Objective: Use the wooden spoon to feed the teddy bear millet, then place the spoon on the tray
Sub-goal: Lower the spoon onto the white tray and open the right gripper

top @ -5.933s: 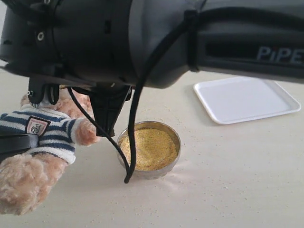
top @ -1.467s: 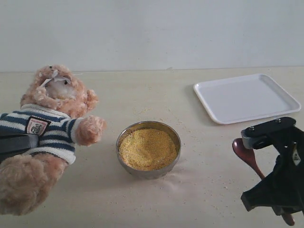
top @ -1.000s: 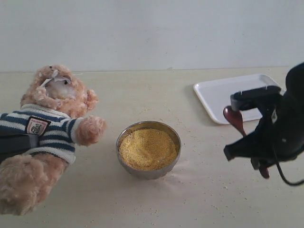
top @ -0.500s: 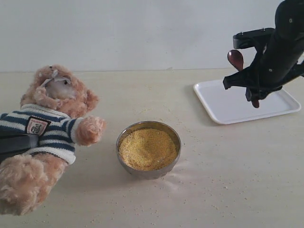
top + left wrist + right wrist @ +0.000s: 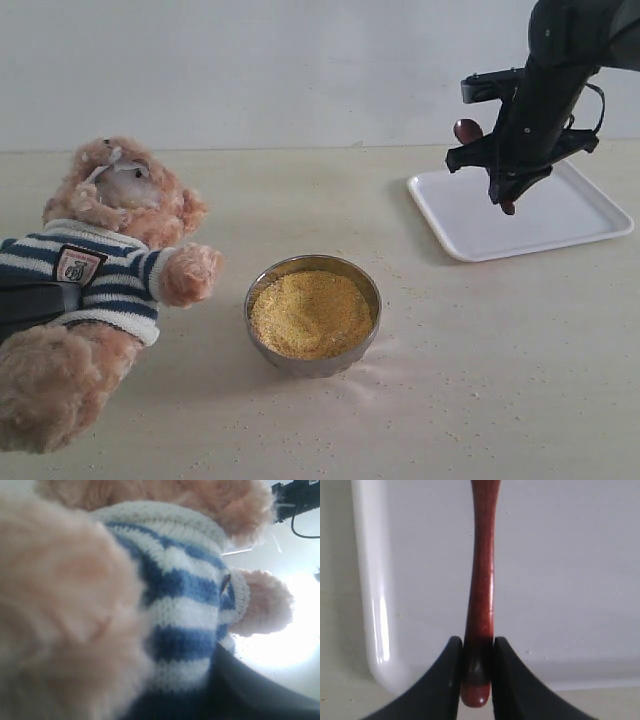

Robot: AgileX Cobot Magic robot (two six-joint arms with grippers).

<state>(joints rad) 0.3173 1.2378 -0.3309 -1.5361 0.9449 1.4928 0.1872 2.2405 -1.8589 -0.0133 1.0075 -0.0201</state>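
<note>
Wooden spoon [image 5: 481,580]: slim, glossy, dark reddish-brown, with light streaks along the handle. The right gripper [image 5: 477,652] has it near the rounded handle end. The two black fingers [image 5: 440,685] are set narrow and tight on either side of the handle, whose tip pokes just past them. From the fingers the handle runs out over the tray [image 5: 370,605]. In the exterior view the oval bowl shows beyond the gripper's upper side. The spoon hangs in the air over the tray.

Tray: white and flat, with a low shiny rim. One rounded corner lies to one side of the fingers.

Well apart from them a steel bowl [image 5: 314,268] brims with millet [image 5: 312,312], fine golden grain. Loose grains speckle the table [image 5: 480,380].

Farthest off is the teddy bear [image 5: 110,250], fluffy light brown in a navy-and-white striped shirt with a chest badge. The left gripper [image 5: 38,298] clasps its waist. One dark finger presses across the shirt; the other is hidden.
</note>
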